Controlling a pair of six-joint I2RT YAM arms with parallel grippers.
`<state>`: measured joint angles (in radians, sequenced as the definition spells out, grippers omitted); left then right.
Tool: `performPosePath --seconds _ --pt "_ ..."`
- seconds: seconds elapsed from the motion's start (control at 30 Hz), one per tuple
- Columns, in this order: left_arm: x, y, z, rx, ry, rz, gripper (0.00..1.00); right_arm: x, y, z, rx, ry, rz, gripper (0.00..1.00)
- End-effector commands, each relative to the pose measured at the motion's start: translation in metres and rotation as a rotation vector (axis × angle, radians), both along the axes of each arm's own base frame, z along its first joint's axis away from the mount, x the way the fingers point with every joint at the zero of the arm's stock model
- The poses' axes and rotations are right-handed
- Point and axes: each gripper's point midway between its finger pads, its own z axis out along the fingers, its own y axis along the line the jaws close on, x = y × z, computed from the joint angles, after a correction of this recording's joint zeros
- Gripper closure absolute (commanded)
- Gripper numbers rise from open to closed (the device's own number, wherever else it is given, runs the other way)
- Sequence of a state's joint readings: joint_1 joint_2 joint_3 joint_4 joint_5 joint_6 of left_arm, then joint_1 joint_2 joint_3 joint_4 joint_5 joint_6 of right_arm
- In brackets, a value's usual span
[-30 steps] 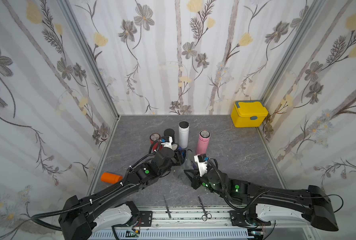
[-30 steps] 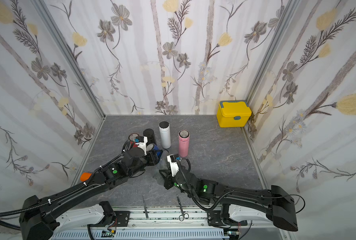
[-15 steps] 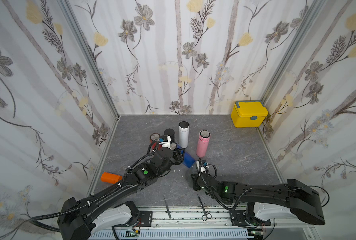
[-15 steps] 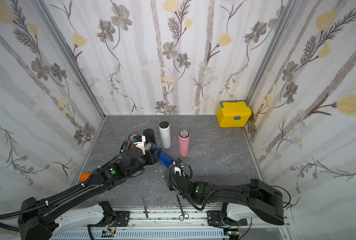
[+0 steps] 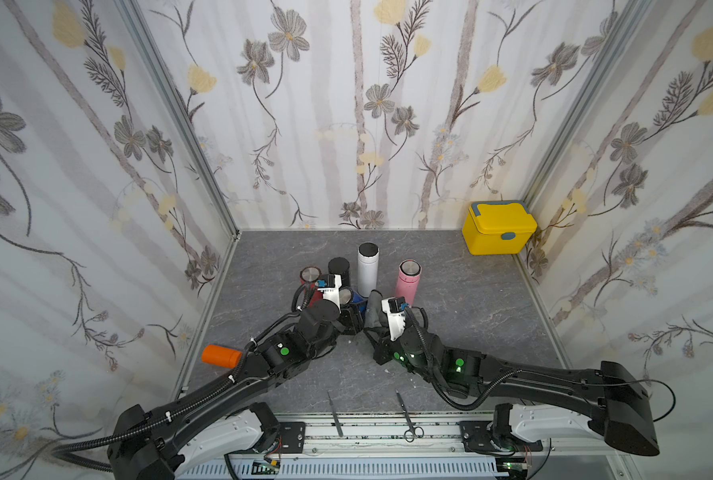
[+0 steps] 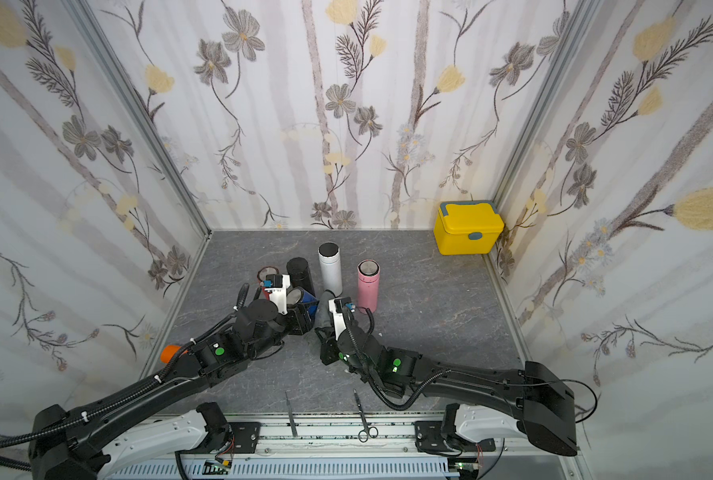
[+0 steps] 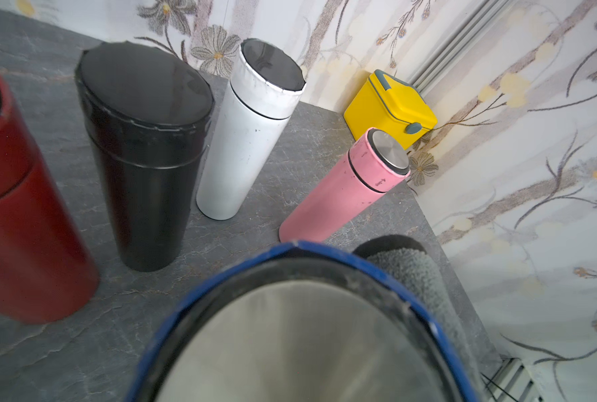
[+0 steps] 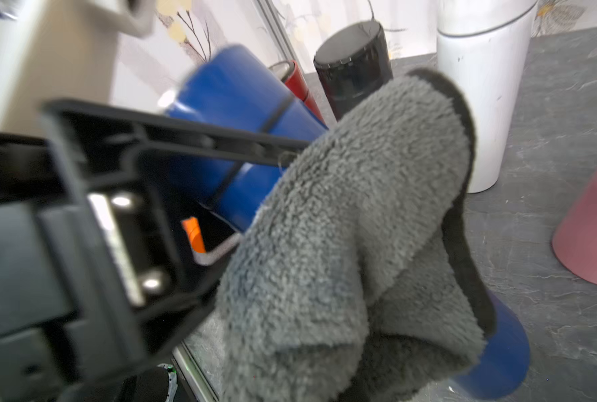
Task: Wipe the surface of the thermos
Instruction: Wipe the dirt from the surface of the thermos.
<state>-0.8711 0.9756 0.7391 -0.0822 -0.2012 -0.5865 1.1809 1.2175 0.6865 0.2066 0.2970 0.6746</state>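
The blue thermos (image 5: 358, 299) is near the middle of the tabletop (image 5: 471, 311), a little towards its left edge, held at a tilt. The left gripper (image 5: 352, 318) is clamped around the body below the lid seam. Its steel cap (image 7: 290, 348) faces the left wrist camera at close range.

Just beside it on the right, the right gripper (image 5: 372, 328) is closed on a grey cloth (image 8: 342, 226). The fleece hides the fingertips. In the right wrist view the cloth lies over the middle of the blue body (image 8: 234, 101), touching it. The lid end shows on one side of the cloth and the base on the other. I cannot tell whether the base rests on the tabletop.

Behind the held thermos, towards the far edge, four others stand upright in a loose row: the red thermos (image 5: 311, 276), black thermos (image 5: 339, 268), white thermos (image 5: 368, 266) and pink thermos (image 5: 406, 282). A yellow box (image 5: 498, 228) sits in the far right corner, well apart. An orange cylinder (image 5: 221, 356) lies at the left edge.
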Motion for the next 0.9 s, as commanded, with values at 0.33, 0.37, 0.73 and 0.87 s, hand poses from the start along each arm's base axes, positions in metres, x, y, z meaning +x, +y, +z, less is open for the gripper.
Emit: performPosePath --seconds 0.33,0.37,0.73,0.87 --pt "-0.014 -0.034 0.015 0.093 -0.180 -0.275 1.00 0.002 -0.069 -0.013 0.050 0.148 -0.091 1.00" --pt "-0.017 -0.036 0.015 0.096 -0.194 -0.301 1.00 0.008 -0.072 -0.003 0.074 0.139 -0.099 1.00" --pt "-0.023 -0.038 0.011 0.100 -0.284 -0.354 1.00 0.005 -0.048 -0.010 0.212 0.222 0.037 1.00" --pt "-0.022 -0.041 0.008 0.113 -0.293 -0.363 1.00 -0.006 -0.077 -0.074 0.083 0.329 -0.051 1.00"
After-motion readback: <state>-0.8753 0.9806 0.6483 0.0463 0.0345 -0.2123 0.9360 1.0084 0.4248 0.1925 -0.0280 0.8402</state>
